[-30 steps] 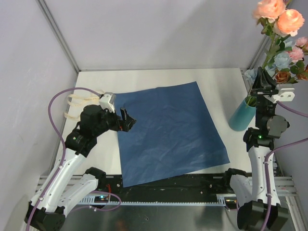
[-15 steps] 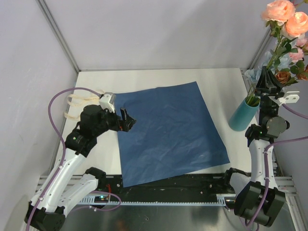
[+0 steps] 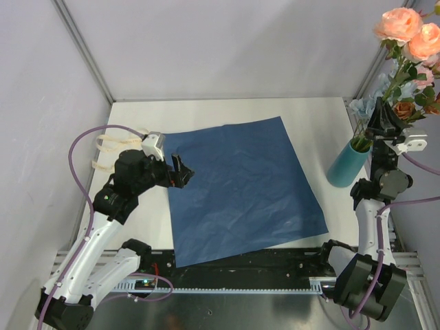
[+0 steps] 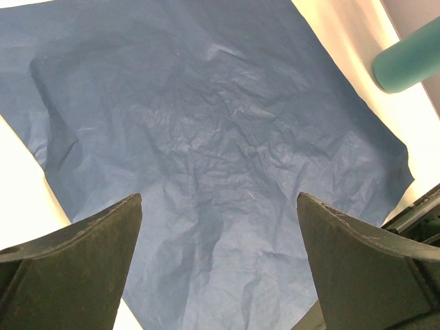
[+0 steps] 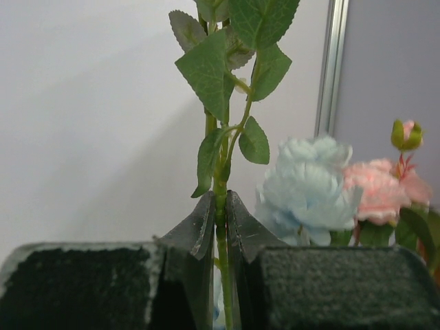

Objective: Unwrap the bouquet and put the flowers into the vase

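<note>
Teal-blue cylindrical vase (image 3: 346, 167): upright at the right edge of the overhead view, on the white table (image 3: 206, 113).
Long green-stemmed artificial flowers (image 3: 405, 31): upper right corner of that view, peach blooms topmost, pale-blue, pink and orange-brown lower; stems run down toward the vase mouth.
Right gripper (image 3: 382, 122): clamped together on one leafy green stem, above the vase mouth.
Left gripper (image 3: 181, 170): jaws wide apart, empty, over the left edge of the flat dark-blue paper sheet (image 3: 237, 185) at centre frame.
Cream ribbon (image 3: 110, 148): loose loops at mid-left.
Handling: likely light and top-heavy; stems probably stiff yet springy, petals soft and crushable; a thin stem may twist in the pinch.
Where to hold: bare stem below the leaves, low enough to steer the ends into the narrow tube; never the blooms.
Hidden: stem ends are masked by gripper and vase rim, so whether they sit inside cannot be told; several blooms are cut off at the right frame edge; wrist view blurs all but one stem.
</note>
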Controlling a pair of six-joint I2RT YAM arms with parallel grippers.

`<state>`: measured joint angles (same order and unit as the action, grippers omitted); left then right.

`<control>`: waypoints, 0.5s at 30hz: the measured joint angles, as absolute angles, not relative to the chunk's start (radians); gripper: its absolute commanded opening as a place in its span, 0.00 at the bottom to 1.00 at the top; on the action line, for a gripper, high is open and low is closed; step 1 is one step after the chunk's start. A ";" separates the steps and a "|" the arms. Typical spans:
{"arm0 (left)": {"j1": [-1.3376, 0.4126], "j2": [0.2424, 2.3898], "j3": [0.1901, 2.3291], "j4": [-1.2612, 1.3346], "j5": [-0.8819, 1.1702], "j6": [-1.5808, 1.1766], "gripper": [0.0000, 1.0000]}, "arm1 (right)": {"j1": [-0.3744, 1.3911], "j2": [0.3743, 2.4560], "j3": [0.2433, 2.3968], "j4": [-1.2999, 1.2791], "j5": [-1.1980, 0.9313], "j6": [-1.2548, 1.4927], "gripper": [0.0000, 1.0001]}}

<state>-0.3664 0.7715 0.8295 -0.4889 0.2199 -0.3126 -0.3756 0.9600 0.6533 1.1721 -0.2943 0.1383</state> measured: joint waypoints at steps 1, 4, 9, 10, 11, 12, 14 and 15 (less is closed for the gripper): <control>-0.366 0.772 0.830 -0.489 0.220 -0.313 0.99 | -0.375 0.956 0.637 1.171 -0.292 0.136 0.00; -0.366 0.772 0.830 -0.489 0.220 -0.313 0.99 | -0.363 0.949 0.572 1.168 -0.270 0.117 0.00; -0.363 0.775 0.830 -0.489 0.221 -0.313 0.99 | -0.353 0.948 0.460 1.156 -0.225 0.096 0.00; -0.363 0.776 0.830 -0.489 0.221 -0.313 0.99 | -0.353 0.948 0.450 1.153 -0.218 0.096 0.00; -0.363 0.778 0.830 -0.489 0.221 -0.313 0.99 | -0.353 0.947 0.439 1.145 -0.208 0.095 0.00; -0.363 0.779 0.830 -0.489 0.221 -0.313 0.99 | -0.352 0.944 0.433 1.133 -0.198 0.095 0.00; -0.363 0.779 0.830 -0.489 0.221 -0.313 0.99 | -0.349 0.936 0.424 1.111 -0.179 0.095 0.00; -0.363 0.779 0.830 -0.489 0.221 -0.313 0.99 | -0.348 0.930 0.421 1.104 -0.171 0.095 0.00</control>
